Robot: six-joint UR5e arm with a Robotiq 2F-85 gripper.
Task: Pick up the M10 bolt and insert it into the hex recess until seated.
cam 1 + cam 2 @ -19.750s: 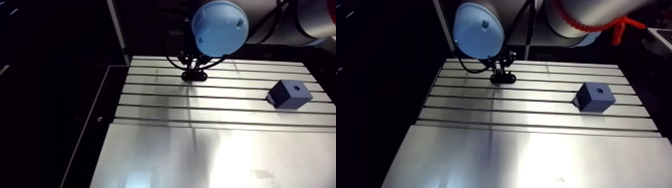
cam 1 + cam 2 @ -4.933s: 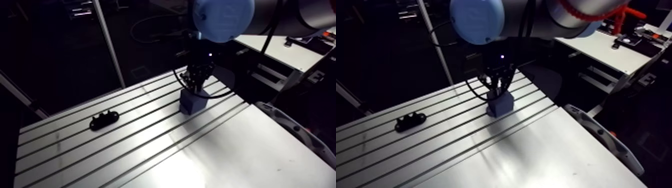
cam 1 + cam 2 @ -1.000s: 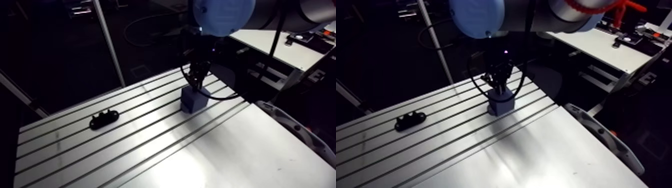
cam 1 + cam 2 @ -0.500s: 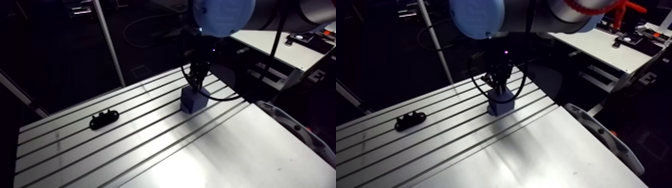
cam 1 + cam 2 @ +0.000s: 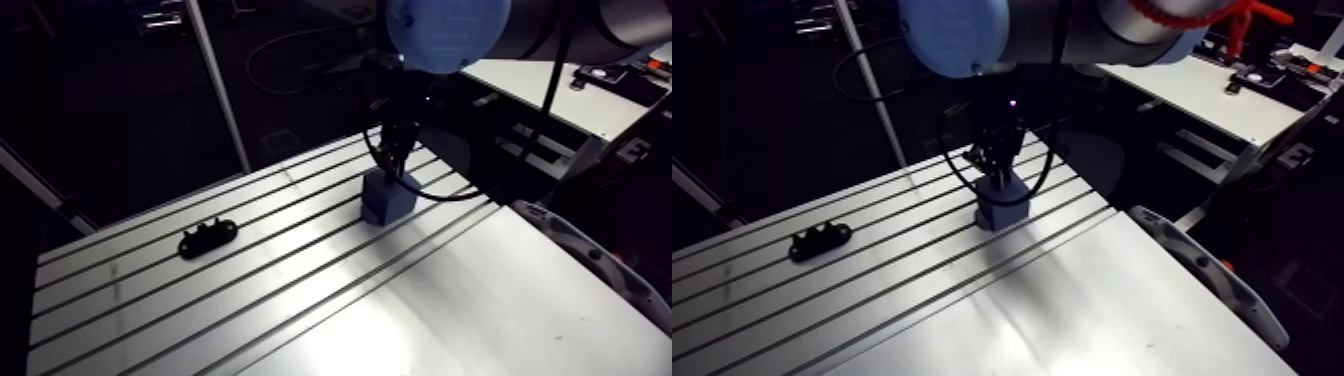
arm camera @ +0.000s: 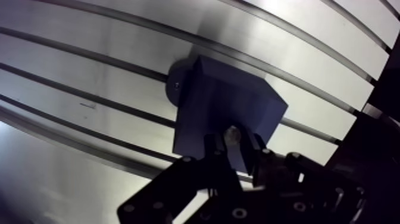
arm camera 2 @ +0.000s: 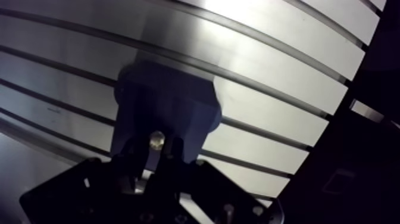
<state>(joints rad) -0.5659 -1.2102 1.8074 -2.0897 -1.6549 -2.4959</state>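
Wrist view tells it best from where I stand: the gripper (image 6: 236,149) has its two fingers (image 6: 215,154) drawn close together on the M10 bolt (image 6: 233,135), whose pale round end shows in the narrow gap between them. That end sits over the top face of the dark blue block (image 6: 217,104), toward the edge nearest the gripper. I cannot make out the hex recess; it may be hidden under the bolt, or the bolt may be a little off it. The bolt's long axis appears to run along the fingers, pointing down at the block, so the block lies below the gripper rather than off to a side. In the arm view the wrist hangs upright over the block, fingertips close above its top; whether the bolt touches it I cannot tell. The block stands on the slotted table (image 5: 300,300), well apart from a small black fixture (image 5: 208,237). As I judge it, the coming move is a plain descent along that axis, and it hinges on the bolt being centred over the recess; any sideways offset would land it on the flat face.
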